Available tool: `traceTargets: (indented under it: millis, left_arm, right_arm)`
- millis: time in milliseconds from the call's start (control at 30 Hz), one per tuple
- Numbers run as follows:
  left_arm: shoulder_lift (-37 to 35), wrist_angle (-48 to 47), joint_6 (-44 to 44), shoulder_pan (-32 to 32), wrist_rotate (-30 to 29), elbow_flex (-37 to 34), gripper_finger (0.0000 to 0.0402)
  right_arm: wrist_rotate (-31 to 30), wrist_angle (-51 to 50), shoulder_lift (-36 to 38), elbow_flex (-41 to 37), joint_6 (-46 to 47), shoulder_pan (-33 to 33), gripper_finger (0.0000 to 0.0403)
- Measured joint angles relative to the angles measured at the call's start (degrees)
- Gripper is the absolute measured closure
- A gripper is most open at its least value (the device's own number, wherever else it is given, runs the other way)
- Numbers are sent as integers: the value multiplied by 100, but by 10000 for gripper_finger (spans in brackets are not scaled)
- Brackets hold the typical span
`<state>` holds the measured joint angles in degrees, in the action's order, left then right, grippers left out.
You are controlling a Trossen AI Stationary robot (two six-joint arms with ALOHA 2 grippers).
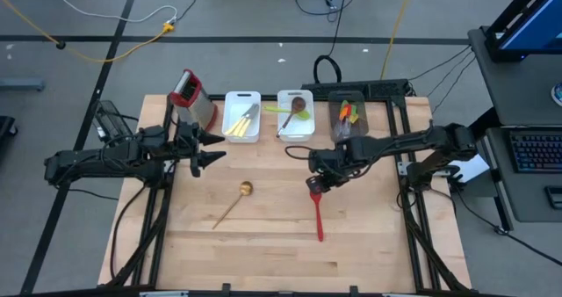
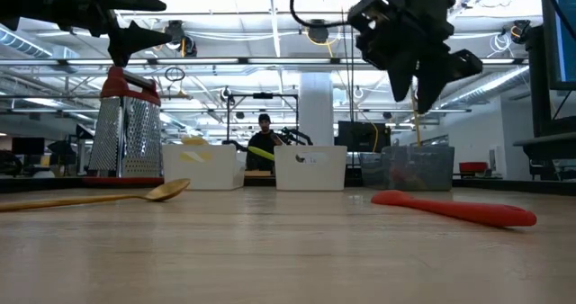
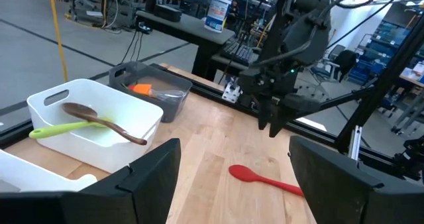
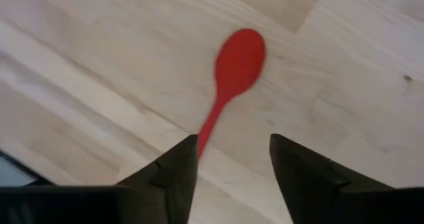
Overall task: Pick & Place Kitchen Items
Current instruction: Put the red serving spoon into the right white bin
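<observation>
A: What is seen nearest the front edge of the surface?

B: A red spoon is found lying flat on the wood, its bowl pointed toward the bins and its handle toward the front. A gold spoon is laid well apart from it, on the left arm's side, at a slant.

A: How is the right gripper placed?

B: It is held above the bowl end of the red spoon, clear of it. In the right wrist view its fingers are seen parted, with the spoon's handle running down between them and nothing clasped.

A: And the left gripper?

B: It is held off the surface, just in front of the steel grater and pointed toward the middle. Its fingers are spread apart and nothing is carried.

A: What is set farther back?

B: Three bins are lined up along the far edge. In the first white bin, beside the grater, pale and yellow utensils are kept. In the second white bin a lime-green spoon and a dark wooden spoon are crossed. In the grey bin orange, red and green pieces are seen; their kind cannot be told.

A: Anything beyond the surface?

B: A person is glimpsed in the room, in the low view.
</observation>
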<state>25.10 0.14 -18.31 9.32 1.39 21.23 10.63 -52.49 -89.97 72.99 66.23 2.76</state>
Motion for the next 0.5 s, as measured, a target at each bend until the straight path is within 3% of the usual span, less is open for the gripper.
traceTargets:
  millis: [300, 500]
  left_arm:
    - [1, 0, -7, 2, 0, 0, 117]
    - [1, 0, -15, 2, 0, 0, 117]
  right_arm:
    - [135, 0, 0, -215, 471, -2, 150]
    - [296, 152, 0, -219, 604, 32, 132]
